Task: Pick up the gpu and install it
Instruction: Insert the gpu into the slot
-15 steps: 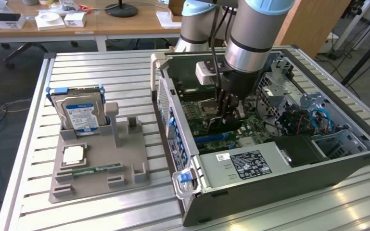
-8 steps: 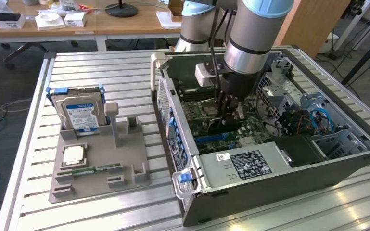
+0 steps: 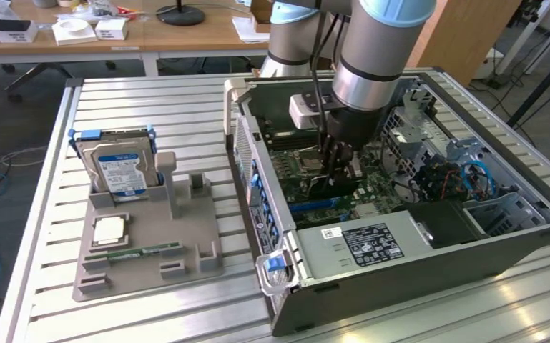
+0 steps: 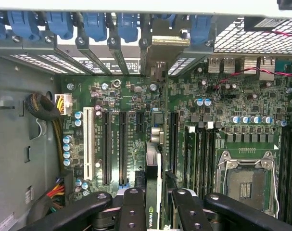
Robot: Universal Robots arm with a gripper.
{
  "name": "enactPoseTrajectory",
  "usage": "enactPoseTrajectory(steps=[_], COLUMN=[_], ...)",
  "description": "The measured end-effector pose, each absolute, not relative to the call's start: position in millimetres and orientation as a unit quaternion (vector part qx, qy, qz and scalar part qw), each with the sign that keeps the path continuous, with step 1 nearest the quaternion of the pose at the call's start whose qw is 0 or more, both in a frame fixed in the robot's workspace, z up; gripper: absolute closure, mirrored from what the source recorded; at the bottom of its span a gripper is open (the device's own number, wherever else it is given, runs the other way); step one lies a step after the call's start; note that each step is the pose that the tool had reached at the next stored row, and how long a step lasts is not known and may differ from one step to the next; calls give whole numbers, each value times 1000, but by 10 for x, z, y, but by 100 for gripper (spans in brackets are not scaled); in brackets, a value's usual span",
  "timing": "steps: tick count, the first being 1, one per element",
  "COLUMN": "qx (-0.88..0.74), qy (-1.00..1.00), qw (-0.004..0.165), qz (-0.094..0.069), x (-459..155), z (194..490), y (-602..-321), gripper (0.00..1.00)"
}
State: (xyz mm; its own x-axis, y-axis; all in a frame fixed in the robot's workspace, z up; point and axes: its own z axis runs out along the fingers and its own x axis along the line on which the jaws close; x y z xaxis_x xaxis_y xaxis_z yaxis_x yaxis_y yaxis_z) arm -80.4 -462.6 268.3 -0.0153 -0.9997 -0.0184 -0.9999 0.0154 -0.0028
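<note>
A Universal Robots arm reaches into an open computer case point(image 3: 428, 286) on a slatted table point(image 3: 160, 114), its gripper point(image 3: 335, 175) pinching the gpu point(image 4: 154, 192) between the two inner fingers point(image 4: 133, 209). The card hangs edge-on over the motherboard point(image 4: 126, 91). In the wrist view it runs from the gripper toward the rear panel, where its pale bracket point(image 4: 161, 42) sits among the blue slot latches point(image 4: 95, 21). It stands between the long black expansion slots point(image 4: 121, 149) and the memory banks beside the bare CPU socket point(image 4: 244, 183). Whether its lower edge has already entered a connector cannot be told from here. Outside the case, a hard drive point(image 3: 120, 171) and a green memory stick point(image 3: 146, 251) rest on a grey holder point(image 3: 141, 275). Seating the card well likely calls for keeping it upright and parallel to its slot, the bracket lined up with the rear opening, and pressure applied straight and evenly, without rocking.
</note>
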Motion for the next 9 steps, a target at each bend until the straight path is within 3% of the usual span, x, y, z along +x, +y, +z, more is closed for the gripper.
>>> enactPoseTrajectory(steps=[9], qx=[-702], qy=[712], qw=[7], qz=[5], x=[-814], z=[2672], y=[-4626], gripper=[74])
